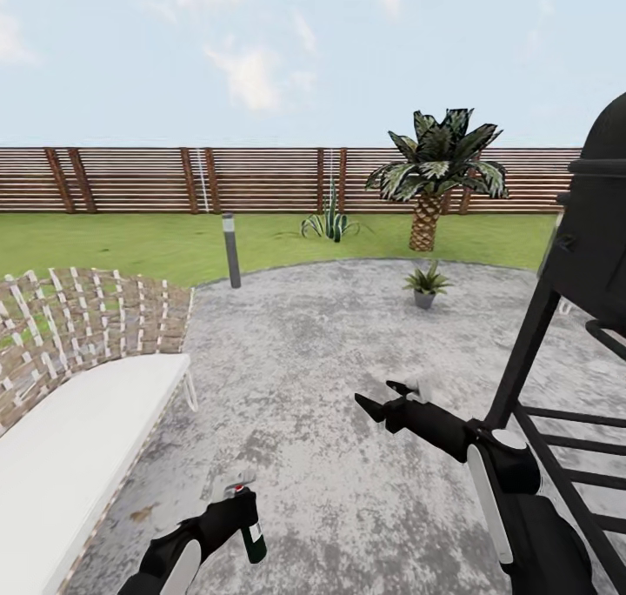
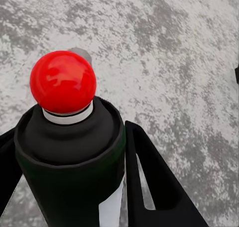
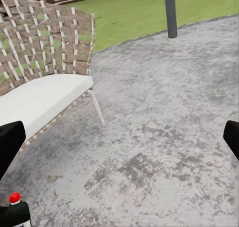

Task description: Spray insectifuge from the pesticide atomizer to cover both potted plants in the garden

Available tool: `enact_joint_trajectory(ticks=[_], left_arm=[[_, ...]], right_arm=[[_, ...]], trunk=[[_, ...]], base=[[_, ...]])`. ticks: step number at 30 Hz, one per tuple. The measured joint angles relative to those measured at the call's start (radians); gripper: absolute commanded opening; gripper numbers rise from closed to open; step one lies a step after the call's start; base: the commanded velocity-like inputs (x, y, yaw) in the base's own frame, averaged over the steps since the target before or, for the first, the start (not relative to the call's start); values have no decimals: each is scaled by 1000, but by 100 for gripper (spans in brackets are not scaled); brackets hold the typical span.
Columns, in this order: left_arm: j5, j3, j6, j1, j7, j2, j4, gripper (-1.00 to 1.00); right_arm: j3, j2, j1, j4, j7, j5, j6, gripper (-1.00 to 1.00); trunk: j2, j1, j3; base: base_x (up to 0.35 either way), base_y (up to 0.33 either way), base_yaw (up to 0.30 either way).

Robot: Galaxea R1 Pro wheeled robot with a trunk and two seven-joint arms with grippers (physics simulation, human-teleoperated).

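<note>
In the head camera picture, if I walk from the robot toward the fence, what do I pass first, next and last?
pesticide atomizer in the left gripper → right gripper → potted plant → palm tree → wooden fence

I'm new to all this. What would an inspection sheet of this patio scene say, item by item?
Surface: grey mottled patio, lawn beyond.
Job's things: pesticide atomizer held upright in left gripper; one potted plant at patio's far edge.
Clutter: nothing seen.
Grippers: left shut on atomizer; right gripper open, empty.
Cables: nothing seen.
Surroundings: woven bench, bollard lamp, palm, wooden fence, black rack.
</note>
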State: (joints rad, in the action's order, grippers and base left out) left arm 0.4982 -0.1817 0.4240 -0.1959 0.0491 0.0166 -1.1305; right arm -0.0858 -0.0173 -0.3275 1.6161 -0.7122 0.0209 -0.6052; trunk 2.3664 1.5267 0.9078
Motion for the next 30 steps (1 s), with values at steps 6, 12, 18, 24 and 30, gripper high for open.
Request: enact_joint_trajectory(ticks=[6, 12, 18, 24, 30], left_arm=[[-3, 0, 0, 0, 0, 0, 0, -100], [-4, 0, 0, 0, 0, 0, 1, -100], [-4, -1, 0, 0, 0, 0, 1, -100], [-4, -1, 0, 0, 0, 0, 0, -100], [-4, -2, 0, 0, 0, 0, 0, -100]], right_arm=[[-1, 1, -1, 0, -4, 1, 1, 100], [-1, 1, -1, 0, -4, 1, 1, 100], [-1, 1, 3, 0, -5, 1, 69, 100], [-2, 1, 6, 0, -4, 0, 98, 100], [0, 1, 7, 0, -7, 0, 101, 100]], trunk=[[0, 0, 0], [0, 0, 0], [0, 0, 0], [0, 0, 0], [0, 0, 0]], base=[[339, 0, 0], [339, 0, 0], [339, 0, 0], [339, 0, 0], [339, 0, 0]])
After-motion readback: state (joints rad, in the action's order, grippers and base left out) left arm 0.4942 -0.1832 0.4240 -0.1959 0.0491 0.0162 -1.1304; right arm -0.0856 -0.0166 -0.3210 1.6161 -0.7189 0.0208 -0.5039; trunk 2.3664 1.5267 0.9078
